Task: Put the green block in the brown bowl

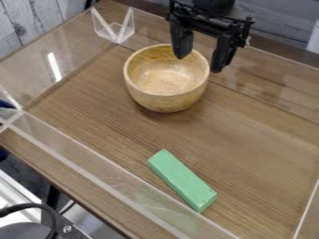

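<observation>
The green block (182,180) is a flat mint-green bar lying on the wooden table near the front edge, slanted from upper left to lower right. The brown bowl (166,77) is a round tan wooden bowl with a paler inside, standing upright toward the back with nothing in it. My gripper (203,52) hangs pointing down above the bowl's far right rim, its two black fingers spread wide with nothing between them. It is far from the block.
A low clear acrylic wall (75,154) rims the wooden table (88,103) along the front left, the back and the right side. A clear plastic bracket (112,26) stands at the back left corner. A black cable (44,222) lies below the front edge.
</observation>
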You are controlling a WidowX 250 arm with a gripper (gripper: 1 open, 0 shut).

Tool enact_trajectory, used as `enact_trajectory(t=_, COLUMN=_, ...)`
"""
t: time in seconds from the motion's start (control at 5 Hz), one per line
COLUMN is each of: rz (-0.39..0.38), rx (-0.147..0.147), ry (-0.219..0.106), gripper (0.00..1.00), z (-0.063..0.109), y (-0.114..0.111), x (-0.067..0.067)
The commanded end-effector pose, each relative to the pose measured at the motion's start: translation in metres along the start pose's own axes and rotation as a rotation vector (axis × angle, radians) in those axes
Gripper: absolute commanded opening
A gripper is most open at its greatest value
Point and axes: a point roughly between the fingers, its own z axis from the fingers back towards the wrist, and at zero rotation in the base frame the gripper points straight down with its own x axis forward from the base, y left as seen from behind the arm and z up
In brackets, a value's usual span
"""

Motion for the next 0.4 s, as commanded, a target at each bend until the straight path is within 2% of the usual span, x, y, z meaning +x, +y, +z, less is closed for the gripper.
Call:
enact_trajectory(t=0.0, rz=0.051, rx=-0.008, ry=0.013, gripper=1.0, z=-0.017, y=0.0, x=-0.003)
enact_trajectory(t=0.2, rz=0.214, rx=-0.024, ry=0.036, gripper=1.0, z=-0.019, y=-0.007, x=-0.032)
